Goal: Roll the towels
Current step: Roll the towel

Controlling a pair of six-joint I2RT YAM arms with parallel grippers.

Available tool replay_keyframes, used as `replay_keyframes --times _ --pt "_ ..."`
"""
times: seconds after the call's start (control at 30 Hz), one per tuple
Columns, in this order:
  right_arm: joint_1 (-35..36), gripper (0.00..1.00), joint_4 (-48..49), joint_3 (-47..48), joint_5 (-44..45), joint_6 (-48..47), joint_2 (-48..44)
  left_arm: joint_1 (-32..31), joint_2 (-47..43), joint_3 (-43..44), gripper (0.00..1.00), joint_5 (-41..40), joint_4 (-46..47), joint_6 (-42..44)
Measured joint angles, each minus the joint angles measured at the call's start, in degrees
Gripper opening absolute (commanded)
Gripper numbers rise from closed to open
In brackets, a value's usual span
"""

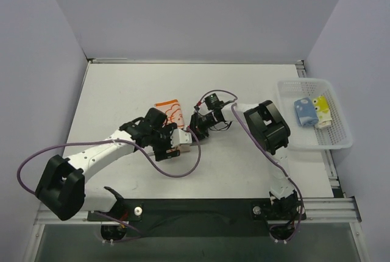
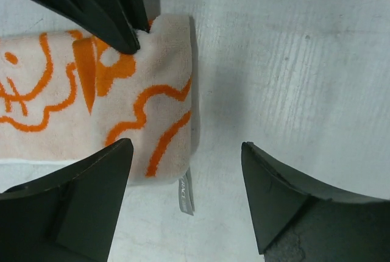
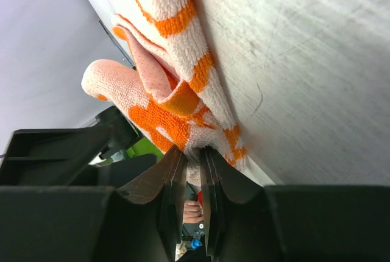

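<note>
Right tool (image 3: 192,155) is pressed together, pinching a bunched corner of the orange towel (image 3: 158,12), with the cloth lifting off the worktop (image 1: 122,91) just ahead of the fingers. Left tool (image 2: 187,146) is spread wide and holds nothing. It hangs over the towel's short end: one finger sits over the pale, orange-outlined cloth and the other over bare worktop, so the end edge and its small sewn tag (image 2: 186,192) fall between the jaws. In the top view the towel lies mid-worktop between the two tools, long axis running far-left to near-right. Its bright orange end is away from the bases and its pale end is under the left tool. In the left wrist view, the right tool's dark fingers hold the corner of that same end, just beside the left jaw gap. Both arms are on the towel, and the left is the free one. My read: the roll has to run along the long axis, starting from this end, so the left tool needs to drop and close on the edge it straddles. The mesh basket (image 1: 292,135) sits at the right edge, well apart. It holds a light blue towel (image 1: 303,111) and a yellow towel (image 1: 322,109) side by side; can't tell how tightly they're rolled.
</note>
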Motion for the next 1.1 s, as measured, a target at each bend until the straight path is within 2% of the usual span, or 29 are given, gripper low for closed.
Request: replay_keyframes --times 0.1,0.27,0.43,0.5,0.57,0.63,0.77,0.93,1.1 --pt "0.00 0.17 -0.22 0.35 0.02 0.07 0.15 -3.52 1.49 -3.13 0.80 -5.40 5.22 0.35" --pt "-0.13 0.17 -0.31 0.76 0.00 -0.11 0.46 -4.81 5.07 -4.48 0.73 -9.86 12.37 1.73" --pt "-0.70 0.17 -0.55 1.51 -0.04 -0.31 0.83 -5.42 10.36 -5.25 0.46 -11.23 14.82 3.65" --pt "-1.11 0.17 -0.76 1.51 -0.02 -0.39 0.83 -5.35 12.26 -4.09 0.43 -10.99 14.45 4.22" --pt "-1.75 0.17 -1.01 1.62 -0.09 -0.57 0.83 -4.76 13.49 -2.58 0.35 -10.01 13.40 4.46" --pt "-2.69 0.24 -1.68 2.01 -0.13 -0.66 0.83 -3.28 14.71 -0.37 0.26 -7.37 10.75 5.05" --pt "-6.05 0.40 -4.96 4.81 0.39 -4.17 0.72 1.07 19.56 6.64 0.16 0.76 2.03 5.92" --pt "-12.35 0.50 -10.08 6.67 3.65 -15.08 -4.55 7.13 29.40 18.14 0.14 12.46 -11.91 7.43" --pt "-18.93 0.52 -14.75 4.92 8.41 -30.23 -17.68 11.06 39.85 28.55 0.14 21.42 -26.32 9.70"
